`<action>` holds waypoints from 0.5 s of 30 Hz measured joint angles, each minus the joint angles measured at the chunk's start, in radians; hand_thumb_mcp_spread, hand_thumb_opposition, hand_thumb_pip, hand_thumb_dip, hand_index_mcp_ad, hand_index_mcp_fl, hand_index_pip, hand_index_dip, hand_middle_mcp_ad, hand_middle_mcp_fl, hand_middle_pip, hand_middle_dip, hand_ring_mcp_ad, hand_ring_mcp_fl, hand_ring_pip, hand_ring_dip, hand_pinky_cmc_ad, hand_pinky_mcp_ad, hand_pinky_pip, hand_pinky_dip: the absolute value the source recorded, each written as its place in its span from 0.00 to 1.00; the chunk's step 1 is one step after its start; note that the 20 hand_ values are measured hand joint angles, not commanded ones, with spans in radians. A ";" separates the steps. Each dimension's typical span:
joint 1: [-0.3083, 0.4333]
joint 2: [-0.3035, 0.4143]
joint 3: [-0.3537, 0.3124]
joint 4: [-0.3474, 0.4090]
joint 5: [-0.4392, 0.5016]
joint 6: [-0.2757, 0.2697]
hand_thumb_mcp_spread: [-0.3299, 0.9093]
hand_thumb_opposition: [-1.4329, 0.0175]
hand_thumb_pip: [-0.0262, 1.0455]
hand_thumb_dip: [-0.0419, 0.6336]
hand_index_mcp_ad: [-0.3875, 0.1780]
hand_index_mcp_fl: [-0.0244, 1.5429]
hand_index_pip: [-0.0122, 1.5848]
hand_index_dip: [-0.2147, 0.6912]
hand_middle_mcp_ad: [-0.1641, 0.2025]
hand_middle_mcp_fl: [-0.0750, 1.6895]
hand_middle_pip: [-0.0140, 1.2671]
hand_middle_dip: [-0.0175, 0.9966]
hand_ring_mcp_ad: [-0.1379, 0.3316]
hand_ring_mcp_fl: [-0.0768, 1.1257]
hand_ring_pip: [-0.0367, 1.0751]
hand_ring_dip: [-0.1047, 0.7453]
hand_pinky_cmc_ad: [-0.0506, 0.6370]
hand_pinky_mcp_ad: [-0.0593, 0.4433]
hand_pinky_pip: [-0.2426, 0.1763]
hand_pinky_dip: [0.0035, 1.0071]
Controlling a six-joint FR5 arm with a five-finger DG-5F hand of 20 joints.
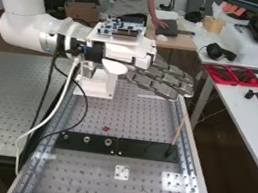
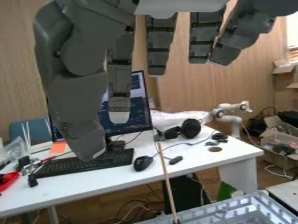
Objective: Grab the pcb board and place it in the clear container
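- High view: the hand is empty, fingers extended, above the far end of the perforated tabletop.
- High view: a circuit board sits on the arm's wrist housing; I cannot tell whether it is the one to grab, so a wrong target is a risk.
- High view: the slack white cable could snag if the arm lowers.
- Wrist view: the thin leaning stick could be knocked over by a low, sweeping approach with fingers spread.
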 joint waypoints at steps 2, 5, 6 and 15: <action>-0.001 -0.001 0.001 0.000 -0.002 0.002 0.76 0.42 0.36 0.43 0.38 0.38 0.25 0.74 0.50 0.12 0.11 0.17 0.68 0.09 0.13 0.17 0.52 0.39 0.42 0.17; -0.002 -0.002 0.002 0.000 -0.007 0.002 0.76 0.42 0.36 0.44 0.38 0.38 0.25 0.74 0.50 0.12 0.11 0.17 0.68 0.09 0.13 0.17 0.52 0.39 0.42 0.17; -0.003 -0.002 0.002 0.000 -0.008 0.001 0.76 0.42 0.36 0.44 0.38 0.38 0.25 0.73 0.50 0.12 0.11 0.17 0.68 0.09 0.13 0.17 0.52 0.39 0.42 0.17; -0.011 -0.002 0.010 -0.011 -0.029 -0.011 0.76 0.42 0.36 0.44 0.38 0.38 0.25 0.74 0.50 0.12 0.11 0.17 0.68 0.09 0.13 0.17 0.52 0.39 0.42 0.17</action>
